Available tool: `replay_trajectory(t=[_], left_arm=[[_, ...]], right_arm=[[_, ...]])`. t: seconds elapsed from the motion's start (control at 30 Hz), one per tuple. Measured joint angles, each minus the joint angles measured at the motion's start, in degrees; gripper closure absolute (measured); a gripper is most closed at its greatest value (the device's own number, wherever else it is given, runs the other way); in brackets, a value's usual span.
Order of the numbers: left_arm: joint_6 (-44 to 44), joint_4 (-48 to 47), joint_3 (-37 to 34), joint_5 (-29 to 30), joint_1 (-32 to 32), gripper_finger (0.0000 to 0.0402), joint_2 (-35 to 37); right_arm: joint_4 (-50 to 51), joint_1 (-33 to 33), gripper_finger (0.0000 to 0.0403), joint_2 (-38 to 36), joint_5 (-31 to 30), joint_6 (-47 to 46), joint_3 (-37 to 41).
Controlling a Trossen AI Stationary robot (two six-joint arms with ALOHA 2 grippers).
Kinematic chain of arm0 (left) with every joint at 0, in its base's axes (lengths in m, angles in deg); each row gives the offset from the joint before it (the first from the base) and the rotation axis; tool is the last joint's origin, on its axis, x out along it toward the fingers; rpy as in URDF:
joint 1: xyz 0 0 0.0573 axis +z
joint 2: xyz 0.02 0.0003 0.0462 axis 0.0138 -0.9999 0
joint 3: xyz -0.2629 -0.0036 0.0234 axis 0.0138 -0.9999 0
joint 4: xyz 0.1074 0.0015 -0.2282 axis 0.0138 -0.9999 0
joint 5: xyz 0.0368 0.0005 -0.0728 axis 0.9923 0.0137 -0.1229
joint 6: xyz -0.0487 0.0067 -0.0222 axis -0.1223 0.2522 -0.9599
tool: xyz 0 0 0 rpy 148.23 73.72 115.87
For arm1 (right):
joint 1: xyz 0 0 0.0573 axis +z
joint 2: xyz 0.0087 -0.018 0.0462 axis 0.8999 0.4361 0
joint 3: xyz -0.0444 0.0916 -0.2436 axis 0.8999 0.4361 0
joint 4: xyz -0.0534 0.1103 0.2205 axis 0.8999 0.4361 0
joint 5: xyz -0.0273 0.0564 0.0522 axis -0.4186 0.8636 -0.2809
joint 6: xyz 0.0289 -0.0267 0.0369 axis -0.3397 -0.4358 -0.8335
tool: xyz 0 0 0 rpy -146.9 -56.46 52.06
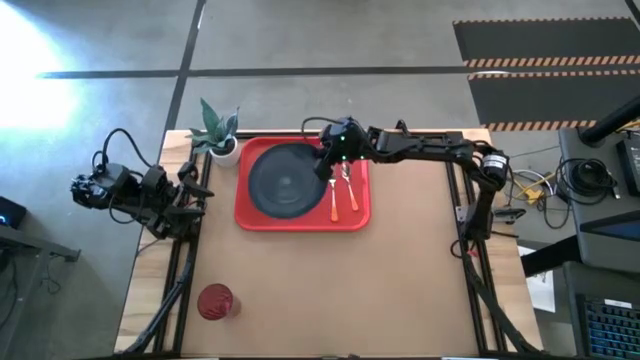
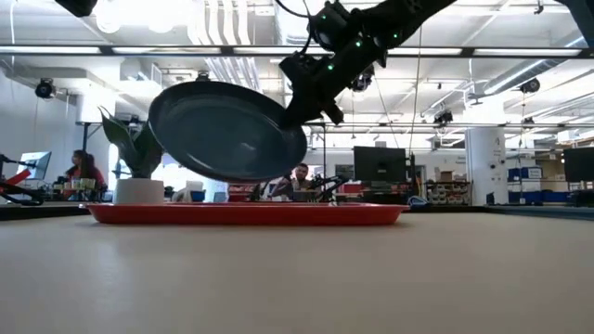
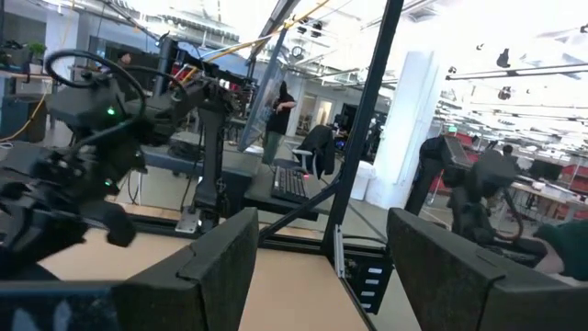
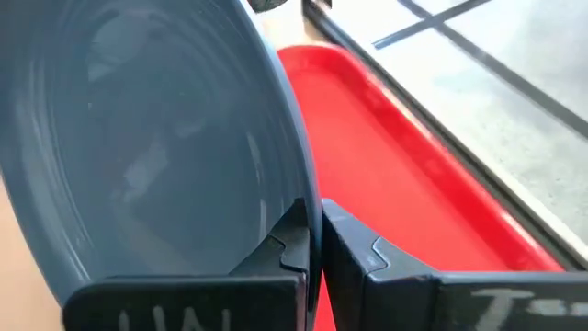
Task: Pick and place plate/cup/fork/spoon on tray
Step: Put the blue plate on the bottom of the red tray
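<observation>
My right gripper is shut on the dark slate-blue plate, which hangs tilted above the red tray. In the high view the plate covers the tray's left half. Two orange-handled pieces, the fork and the spoon, lie side by side on the tray's right half; which is which I cannot tell. The red cup stands upright near the table's front left corner. My left gripper waits open, with nothing between its fingers, at the table's left edge. My right gripper pinches the plate's rim between its two fingers, one on the hollow upper face and one on the underside. The fingers reach in from the table's far right, slanting down. The plate is lifted clear of the tray and tilted.
A white pot with a green plant stands by the tray's far left corner. Bare brown tabletop stretches from the tray to the near edge. Black frame rails run along both table sides.
</observation>
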Motion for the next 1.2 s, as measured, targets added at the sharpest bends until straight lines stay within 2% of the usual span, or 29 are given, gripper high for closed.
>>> replay_trajectory(t=[0.17, 0.43, 0.8, 1.0, 1.2], left_arm=[[0.02, -0.02, 0.10, 0.00, 0.00, 0.0176, 0.00], [0.02, 0.00, 0.17, 0.00, -0.02, 0.0176, 0.02], [-0.02, 0.03, 0.19, 0.00, 0.00, 0.0176, 0.00], [-0.02, 0.08, 0.24, 0.00, -0.02, 0.0176, 0.00], [0.02, 0.11, 0.24, 0.00, -0.01, 0.0176, 0.04]], right_arm=[[-0.53, -1.28, 0.0395, 0.66, 2.28, 0.04, 0.00], [-0.25, -1.30, 0.0395, 7.58, 4.71, -0.20, -0.32], [1.53, -1.93, 0.0394, 15.61, 8.98, 1.85, -6.94], [8.09, -2.73, 0.0394, 16.81, 9.14, 3.52, -8.70], [9.09, -3.16, 0.0394, 16.79, 9.08, 4.41, -8.70]])
